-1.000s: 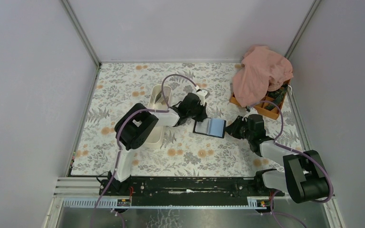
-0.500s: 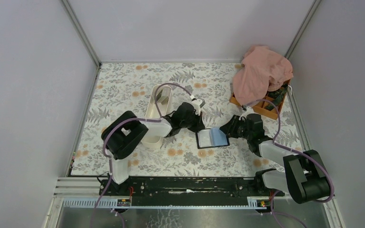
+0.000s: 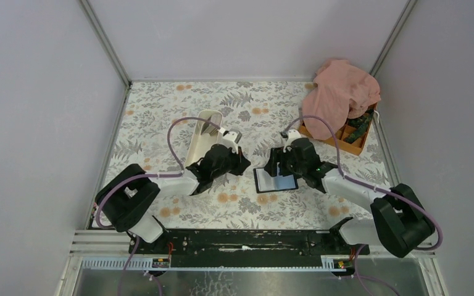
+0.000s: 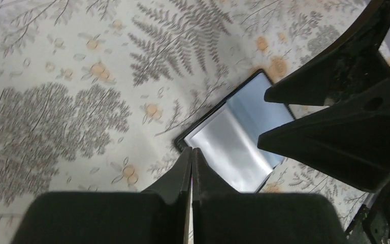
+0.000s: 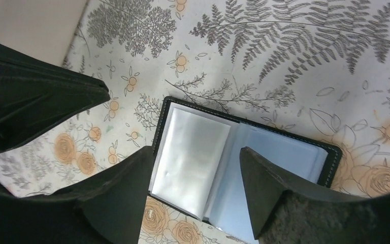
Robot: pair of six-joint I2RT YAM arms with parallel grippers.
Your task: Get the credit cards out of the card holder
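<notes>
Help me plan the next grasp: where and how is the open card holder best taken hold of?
The card holder lies open and flat on the table, so its faces offer no pinch. Probably best: the right gripper comes from above and nips the clear sleeve, which looks slightly lifted, along its free edge.

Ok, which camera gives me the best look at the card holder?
Right wrist. It looks straight down on the card holder, lying open and nearly whole, framed by the open right gripper. Left wrist catches only part of its glossy face, cut off by the right gripper. Top external shows it small, partly under that gripper.
</notes>
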